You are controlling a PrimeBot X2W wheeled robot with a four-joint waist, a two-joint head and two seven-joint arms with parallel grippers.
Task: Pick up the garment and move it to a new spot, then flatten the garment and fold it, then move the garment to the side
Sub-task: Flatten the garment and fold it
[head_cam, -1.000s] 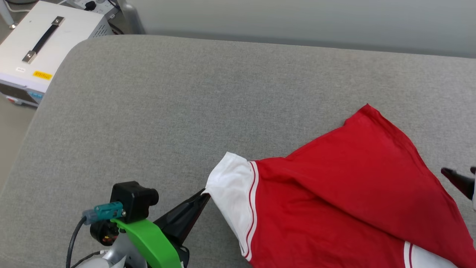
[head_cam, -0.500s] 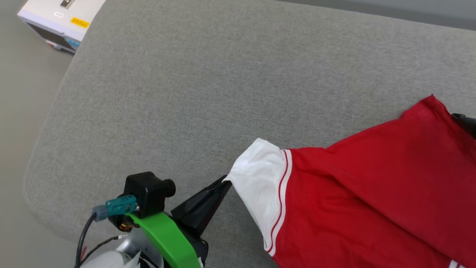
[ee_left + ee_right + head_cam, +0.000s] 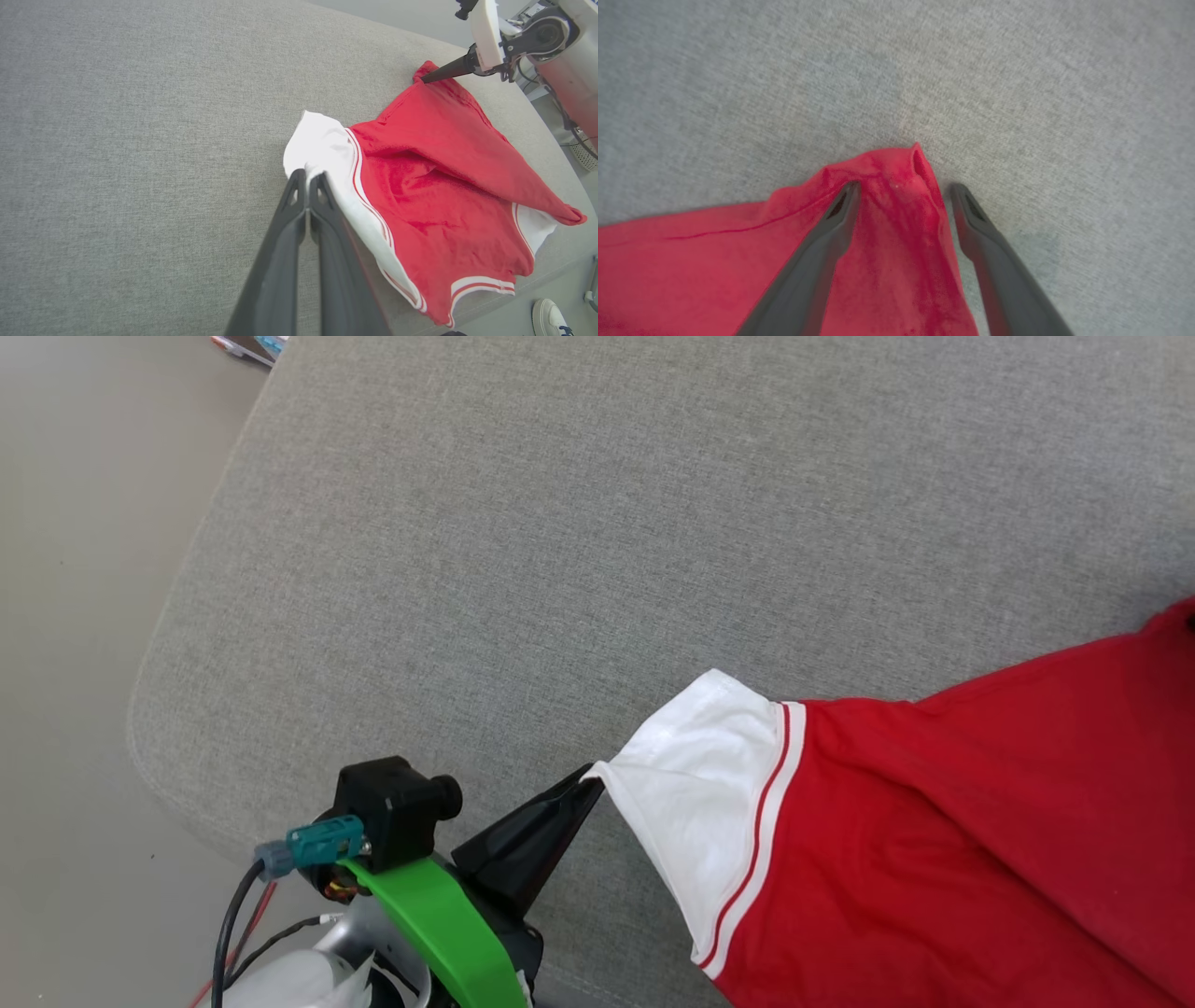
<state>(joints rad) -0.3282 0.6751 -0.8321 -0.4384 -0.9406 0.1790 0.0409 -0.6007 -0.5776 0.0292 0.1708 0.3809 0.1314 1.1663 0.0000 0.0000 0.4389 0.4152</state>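
Note:
The garment (image 3: pixel 934 859) is a red jersey with white sleeves, lying rumpled on the grey cushion (image 3: pixel 560 523) at the right. My left gripper (image 3: pixel 593 775) is shut on the edge of one white sleeve (image 3: pixel 709 775), near the cushion's front left. The left wrist view shows its fingertips (image 3: pixel 306 175) pressed together on that sleeve (image 3: pixel 322 140), with the garment (image 3: pixel 434 186) spread beyond. At the far red corner my right gripper (image 3: pixel 904 187) stands open. Its two fingers straddle the raised corner of the garment (image 3: pixel 896 261) without closing on it. The lettering is hidden.
The cushion's rounded left edge (image 3: pixel 159 709) drops to bare floor (image 3: pixel 75 616). A corner of a white box (image 3: pixel 247 343) shows on the floor at top left. In the left wrist view, a person's shoe (image 3: pixel 551 319) is beyond the cushion's edge.
The head camera has swung, shifting the whole picture up and right. My right gripper moved from beside the garment's hem to its far red corner. The left gripper kept its hold on the sleeve.

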